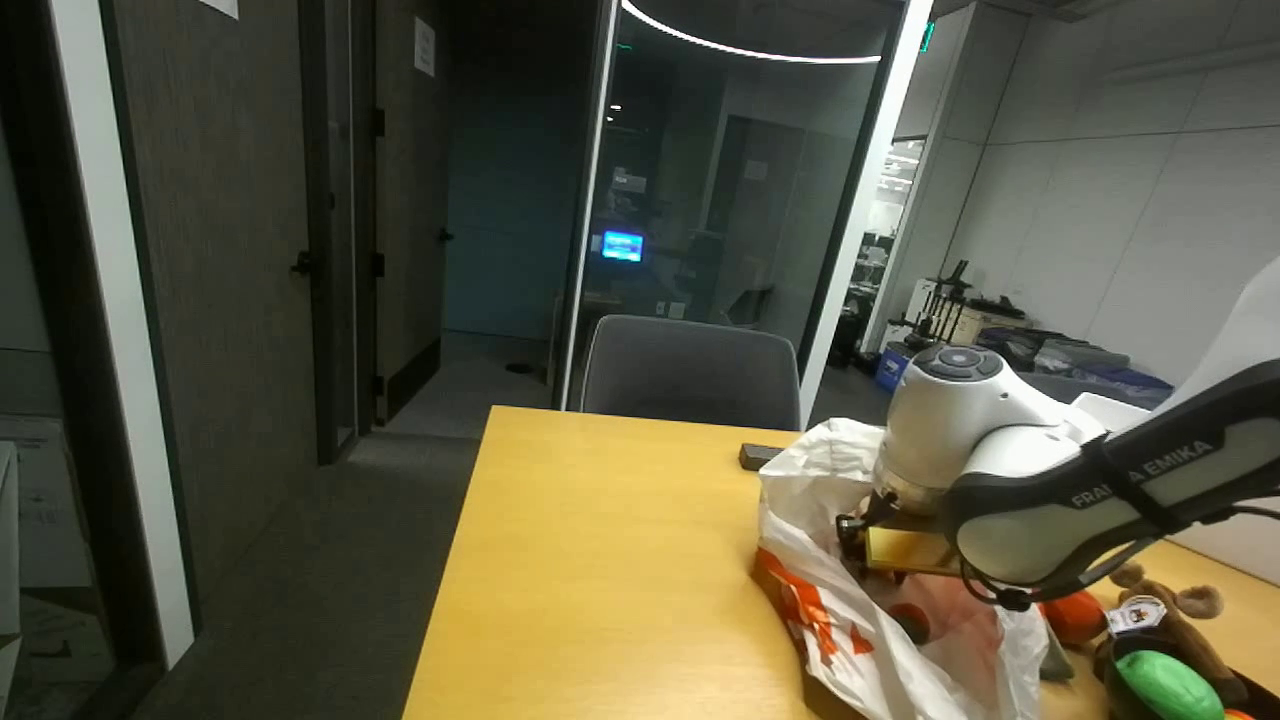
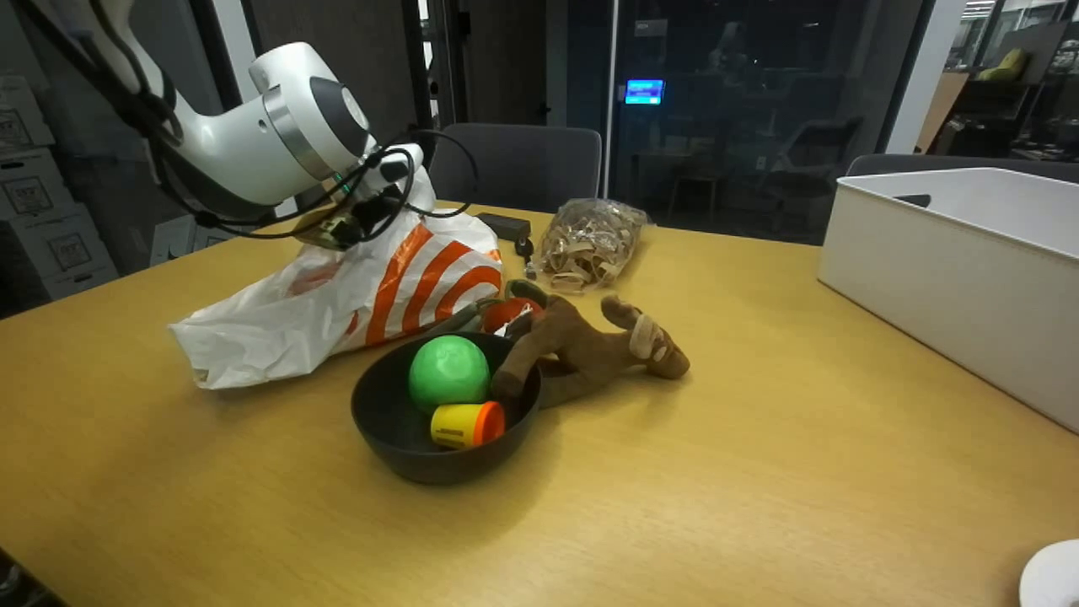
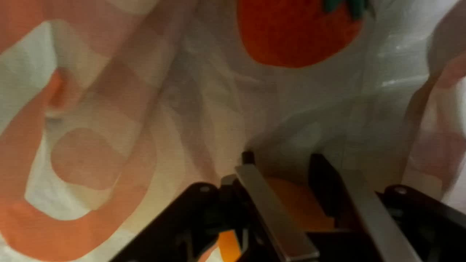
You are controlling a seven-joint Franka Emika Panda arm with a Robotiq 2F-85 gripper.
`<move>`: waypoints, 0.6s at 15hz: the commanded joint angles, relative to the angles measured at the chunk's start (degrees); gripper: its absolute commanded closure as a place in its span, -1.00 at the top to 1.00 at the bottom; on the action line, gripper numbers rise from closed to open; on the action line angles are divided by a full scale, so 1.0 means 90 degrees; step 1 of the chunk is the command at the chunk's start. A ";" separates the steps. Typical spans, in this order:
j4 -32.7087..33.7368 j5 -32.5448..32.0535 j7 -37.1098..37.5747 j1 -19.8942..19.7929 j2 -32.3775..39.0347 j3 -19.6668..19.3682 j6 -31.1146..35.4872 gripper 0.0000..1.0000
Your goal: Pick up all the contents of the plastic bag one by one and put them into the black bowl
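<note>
The white and orange plastic bag (image 1: 820, 620) lies on the table; it also shows in an exterior view (image 2: 287, 337). My gripper (image 3: 283, 158) is inside the bag, fingers apart. A dim orange shape (image 3: 300, 207) shows between and behind them; I cannot tell if they touch it. A red strawberry-like item (image 3: 295, 36) with green leaves lies ahead of the fingertips. The black bowl (image 2: 447, 468) holds a green ball (image 2: 449, 371) and a yellow tub (image 2: 459, 426) with an orange lid. A brown plush (image 2: 590, 346) has one limb over the bowl's rim.
A red item (image 2: 510, 314) lies between bag and bowl. A clear bag of tan pieces (image 2: 590, 244) and a dark block (image 2: 504, 226) are behind. A white bin (image 2: 944, 287) stands at the table's side. A white round thing (image 2: 1054, 577) is at the corner.
</note>
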 commanded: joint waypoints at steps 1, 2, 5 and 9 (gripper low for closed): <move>-0.0291 -0.0003 -0.0094 0.0002 -0.0308 0.0086 -0.0062 -0.76; -0.0384 0.0119 -0.0250 -0.0048 -0.0397 0.0177 -0.0082 -0.80; -0.0686 0.0589 -0.0869 -0.0171 -0.0751 0.0479 -0.0366 -0.27; -0.0805 0.1096 -0.1193 -0.0170 -0.1183 0.0659 -0.0745 0.18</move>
